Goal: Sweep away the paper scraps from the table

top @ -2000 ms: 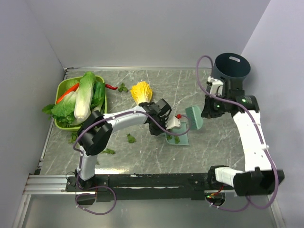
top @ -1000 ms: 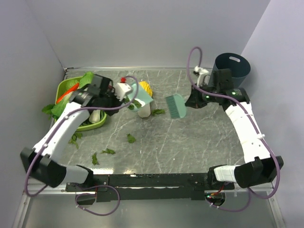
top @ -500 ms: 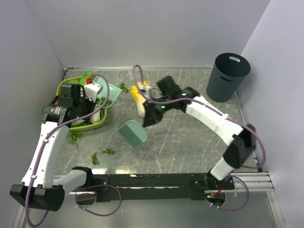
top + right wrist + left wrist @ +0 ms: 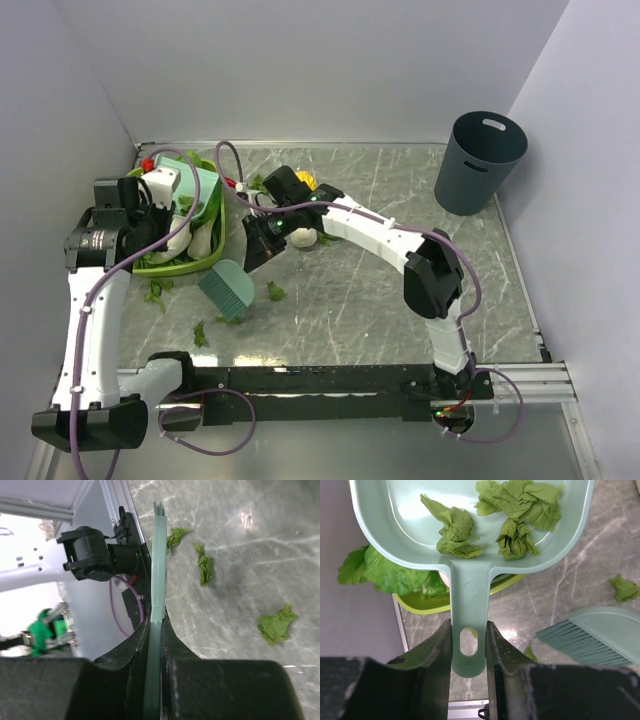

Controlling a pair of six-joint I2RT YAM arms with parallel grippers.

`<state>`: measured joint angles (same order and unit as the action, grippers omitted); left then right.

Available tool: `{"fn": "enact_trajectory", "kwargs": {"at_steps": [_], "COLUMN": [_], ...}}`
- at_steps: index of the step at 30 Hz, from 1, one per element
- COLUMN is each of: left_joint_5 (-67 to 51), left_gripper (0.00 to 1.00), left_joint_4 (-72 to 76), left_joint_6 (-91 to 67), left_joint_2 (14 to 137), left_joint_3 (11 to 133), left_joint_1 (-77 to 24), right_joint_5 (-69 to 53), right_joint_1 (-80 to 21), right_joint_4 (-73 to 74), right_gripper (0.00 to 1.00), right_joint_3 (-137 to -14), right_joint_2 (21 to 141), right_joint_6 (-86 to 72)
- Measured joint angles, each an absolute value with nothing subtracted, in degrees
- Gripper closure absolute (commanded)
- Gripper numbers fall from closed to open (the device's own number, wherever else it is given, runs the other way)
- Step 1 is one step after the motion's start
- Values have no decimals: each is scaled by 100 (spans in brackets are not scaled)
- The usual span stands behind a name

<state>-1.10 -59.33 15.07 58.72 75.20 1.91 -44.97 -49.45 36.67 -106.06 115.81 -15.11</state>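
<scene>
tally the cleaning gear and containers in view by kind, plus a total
dustpan: 1
brush: 1
grey bin: 1
green basket: 1
total: 4

At the far left corner of the bench (image 4: 340, 310) you have the basket (image 4: 180, 266), with the dustpan (image 4: 468, 592) above it and several paper scraps (image 4: 455, 530) lying in the pan. Just beside the basket's near right corner, you'll find the brush (image 4: 228, 288) over the bench. More scraps lie around it: one just to its right, others in front of the basket near the left edge. The cabbage half (image 4: 303, 237) sits behind the brush, toward the far edge. The bin (image 4: 480, 160) stands in the far right corner, well apart from everything else.
</scene>
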Motion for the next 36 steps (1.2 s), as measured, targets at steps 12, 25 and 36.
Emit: {"fn": "enact_trajectory", "kwargs": {"at_steps": [12,25,36], "left_joint_5": [-97,-123,-478], "left_gripper": [99,99,99], "left_joint_4": [-5992,-5992,-5983], "left_joint_6": [1402,1426,1450], "left_joint_2": [5959,6090,6202], "left_joint_3": [7876,8298,8600], "left_joint_1": [558,663,668], "right_joint_5": [-4663,-3328,-2355], "right_joint_1": [-5017,-5225,-4836], "right_joint_4": [3321,3708,3935], "right_gripper": [100,100,100], "right_joint_3": [-10416,-10186,-8296], "right_joint_2": [11922,12317,10466], "right_joint_6": [-2329,-2609,-1900]}}
